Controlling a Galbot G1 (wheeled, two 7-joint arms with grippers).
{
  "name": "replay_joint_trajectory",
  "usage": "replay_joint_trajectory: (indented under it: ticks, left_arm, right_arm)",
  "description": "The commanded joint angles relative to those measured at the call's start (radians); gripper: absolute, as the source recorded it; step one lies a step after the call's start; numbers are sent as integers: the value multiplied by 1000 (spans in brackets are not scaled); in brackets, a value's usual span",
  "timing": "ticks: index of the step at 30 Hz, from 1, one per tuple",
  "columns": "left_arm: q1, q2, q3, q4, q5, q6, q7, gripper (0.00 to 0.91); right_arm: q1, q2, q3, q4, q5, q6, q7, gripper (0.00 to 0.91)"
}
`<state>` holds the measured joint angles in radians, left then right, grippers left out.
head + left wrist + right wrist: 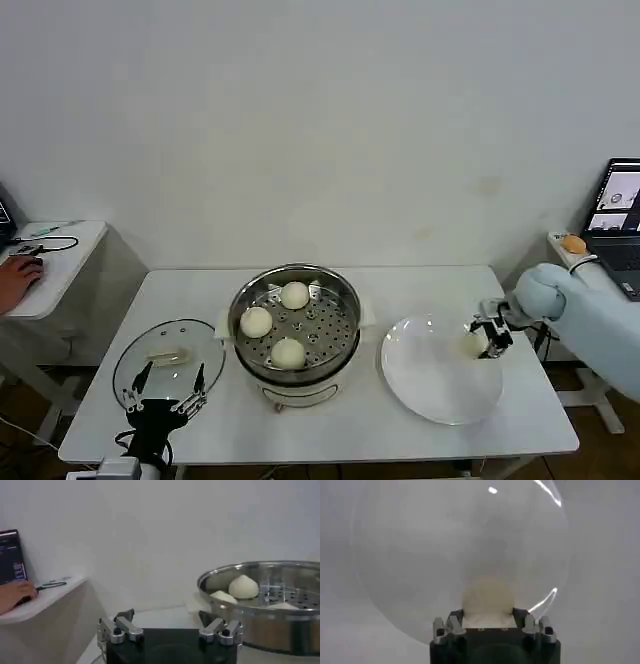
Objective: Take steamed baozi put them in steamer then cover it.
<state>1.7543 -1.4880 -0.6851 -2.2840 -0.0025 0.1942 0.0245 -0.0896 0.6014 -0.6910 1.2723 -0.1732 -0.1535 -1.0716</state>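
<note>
On the white bench [400, 290], your right tool [490, 338] clamps the last baozi [487, 597] on the plate [430, 385]; it's soft, so grip its sides gently, left tool [165, 392] spread apart.

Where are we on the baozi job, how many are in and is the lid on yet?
Three steamed baozi already sit on the steamer's perforated tray. The fourth baozi is on the white plate, between the right gripper's fingers. Still left: carry it over, then fit the cover, which lies on the table by the open left gripper.
</note>
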Motion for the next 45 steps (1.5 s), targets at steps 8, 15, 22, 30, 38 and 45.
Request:
replay_joint_trajectory:
  ticks: [8, 15, 22, 30, 38, 45]
  left_arm:
    - [32, 5, -2, -34, -2, 0, -4, 907]
    - [47, 0, 7, -47, 0, -3, -8, 907]
    - [53, 1, 3, -62, 0, -2, -7, 907]
    - [38, 4, -1, -69, 0, -1, -5, 907]
    - [26, 14, -11, -70, 8, 0, -1, 907]
    - [12, 19, -13, -58, 15, 0, 0, 907]
  right_arm:
    - [15, -75, 24, 120, 61, -46, 6, 635]
    - [-6, -107, 37, 154, 64, -49, 4, 574]
    - [29, -130, 48, 194, 117, -62, 3, 574]
    - [297, -121, -108, 334, 320, -144, -2, 574]
    - [678, 130, -352, 313, 599, -243, 29, 574]
    - [800, 418, -423, 163, 782, -313, 59, 574]
